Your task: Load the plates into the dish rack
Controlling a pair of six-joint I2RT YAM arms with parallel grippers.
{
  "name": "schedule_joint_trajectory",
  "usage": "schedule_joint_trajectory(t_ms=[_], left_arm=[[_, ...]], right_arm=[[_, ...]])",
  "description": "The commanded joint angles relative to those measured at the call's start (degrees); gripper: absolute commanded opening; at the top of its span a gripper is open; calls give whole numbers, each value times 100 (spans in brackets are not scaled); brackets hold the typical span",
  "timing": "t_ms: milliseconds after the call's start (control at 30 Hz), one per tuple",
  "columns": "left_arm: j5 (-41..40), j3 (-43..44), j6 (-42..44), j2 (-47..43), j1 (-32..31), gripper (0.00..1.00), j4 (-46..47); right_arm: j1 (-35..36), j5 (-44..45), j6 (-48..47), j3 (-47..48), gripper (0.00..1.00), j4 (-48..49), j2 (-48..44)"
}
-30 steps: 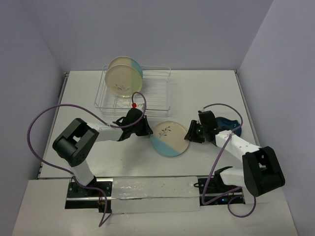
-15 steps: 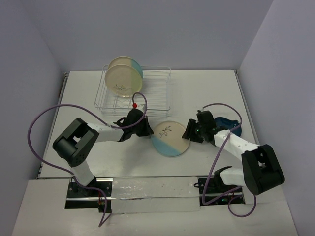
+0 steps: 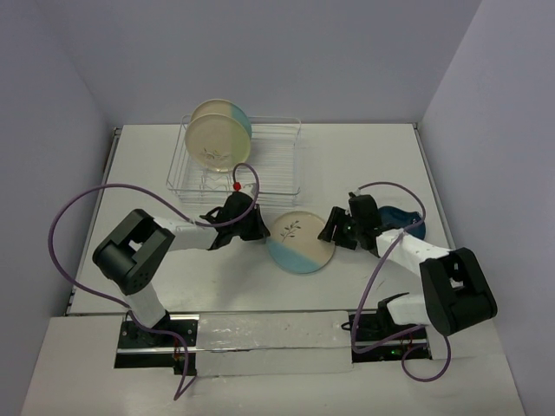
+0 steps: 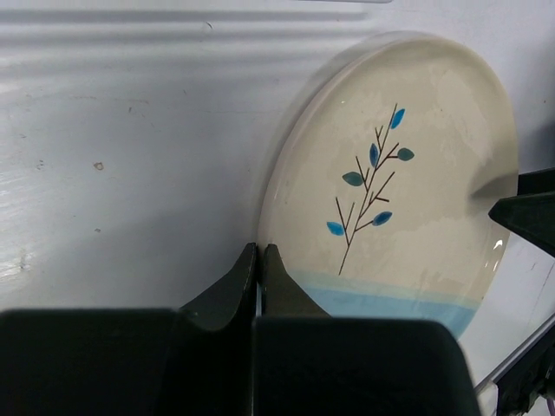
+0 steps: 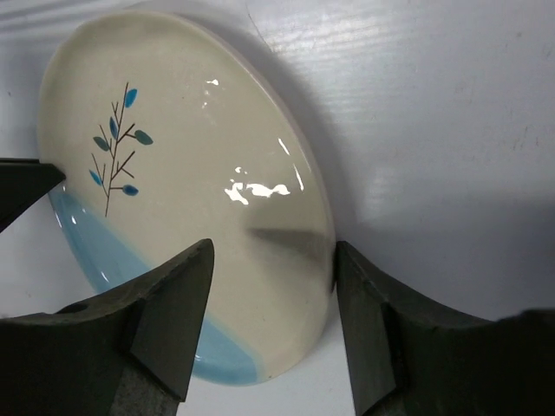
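Left gripper (image 4: pixel 260 253), jaws pressed together, sits at the plate (image 4: pixel 416 217) rim; right gripper (image 5: pixel 273 250), jaws spread, straddles the opposite rim. Rack (image 3: pixel 276 160) stands beyond.

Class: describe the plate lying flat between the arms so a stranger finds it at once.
On the table, in front of the dish rack, one plate lies flat between the left tool and right tool. Unlike the dark blue plate to its right, it is cream with a light-blue segment and a sprig.
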Motion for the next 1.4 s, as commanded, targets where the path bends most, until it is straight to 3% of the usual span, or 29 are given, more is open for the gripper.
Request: schedule_joint_trajectory(t_ms=[0, 167, 467, 833, 967, 1100, 1233, 1267, 1367], left_arm=[[548, -15, -173, 278, -236, 0, -137], [585, -44, -180, 227, -237, 0, -79], [841, -46, -164, 294, -240, 0, 121], [895, -190, -199, 118, -240, 0, 248], [895, -213, -191, 52, -235, 0, 227], [888, -239, -164, -130, -240, 0, 212], [659, -167, -92, -543, -240, 1, -40], [594, -150, -80, -635, -240, 5, -88], [44, 25, 11, -1013, -240, 42, -449]], right_arm=[[169, -2260, 693, -285, 60, 1862, 62], [174, -2900, 973, -130, 51, 2345, -574], [178, -2710, 901, -23, 50, 1856, -1699], [276, -2389, 781, 174, 49, 1472, -908], [322, -1972, 718, 293, 27, 1101, -919], [327, -1119, 421, 461, 18, 357, -1287], [327, -293, 167, 630, 0, -296, -1728], [327, -181, 114, 671, 0, -380, -1795], [327, 328, -170, 943, 0, -723, -2031]])
